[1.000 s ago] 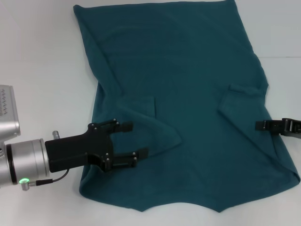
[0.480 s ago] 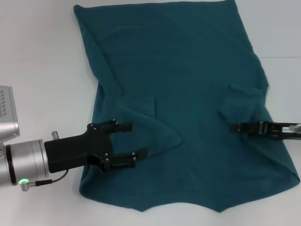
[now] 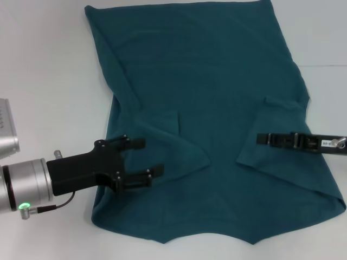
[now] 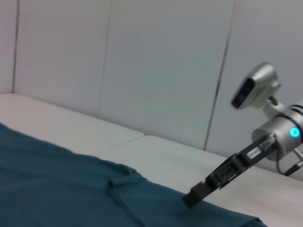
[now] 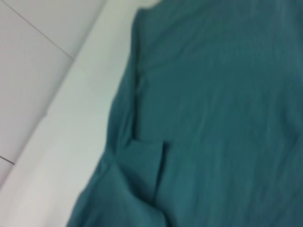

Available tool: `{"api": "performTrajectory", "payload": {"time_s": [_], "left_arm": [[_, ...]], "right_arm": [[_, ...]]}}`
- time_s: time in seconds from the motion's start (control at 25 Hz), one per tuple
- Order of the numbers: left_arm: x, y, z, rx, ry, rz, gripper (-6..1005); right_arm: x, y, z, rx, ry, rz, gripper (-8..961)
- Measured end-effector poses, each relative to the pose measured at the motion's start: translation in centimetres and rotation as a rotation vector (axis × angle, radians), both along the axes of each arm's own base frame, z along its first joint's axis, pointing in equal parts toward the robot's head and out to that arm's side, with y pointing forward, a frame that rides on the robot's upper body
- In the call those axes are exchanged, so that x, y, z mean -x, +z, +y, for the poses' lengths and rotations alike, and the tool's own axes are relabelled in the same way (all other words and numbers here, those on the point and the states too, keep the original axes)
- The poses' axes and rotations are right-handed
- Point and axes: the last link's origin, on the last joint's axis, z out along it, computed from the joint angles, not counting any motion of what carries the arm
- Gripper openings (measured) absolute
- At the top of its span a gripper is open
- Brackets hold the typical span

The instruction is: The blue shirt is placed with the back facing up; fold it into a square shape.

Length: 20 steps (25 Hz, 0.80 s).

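Teal blue shirt (image 3: 217,81), right pincer (image 3: 262,139) reached further inward

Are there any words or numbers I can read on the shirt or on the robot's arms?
None can be read.
Blue shirt: plain, no print.
Right gripper: a small white label sits farther back on the arm, too small to read.
Left gripper: no writing shows.

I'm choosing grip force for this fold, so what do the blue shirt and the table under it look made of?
The blue shirt looks like soft matte knit or fleecy fabric: no sheen, and it lies in soft creases. The table looks like a smooth, hard white laminate, though that is uncertain.
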Motion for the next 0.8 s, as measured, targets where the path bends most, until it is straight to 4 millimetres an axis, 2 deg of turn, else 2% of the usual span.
{"api": "performTrajectory", "payload": {"time_s": [0.36, 0.56, 0.8], "left_arm": [[2.0, 0.8, -0.2, -0.049, 0.128, -0.007, 844], [3.6, 1.6, -1.0, -0.08, 0.172, 0.007, 844], [5.1, 1.4, -2.5, -0.072, 0.172, 0.083, 844]], "right_arm": [[0.8, -0.1, 0.0, -0.08, 0.079, 0.059, 662], [0.9, -0.2, 0.2, -0.101, 0.069, 0.067, 666], [0.8, -0.4, 0.3, -0.114, 0.045, 0.08, 666]]}}
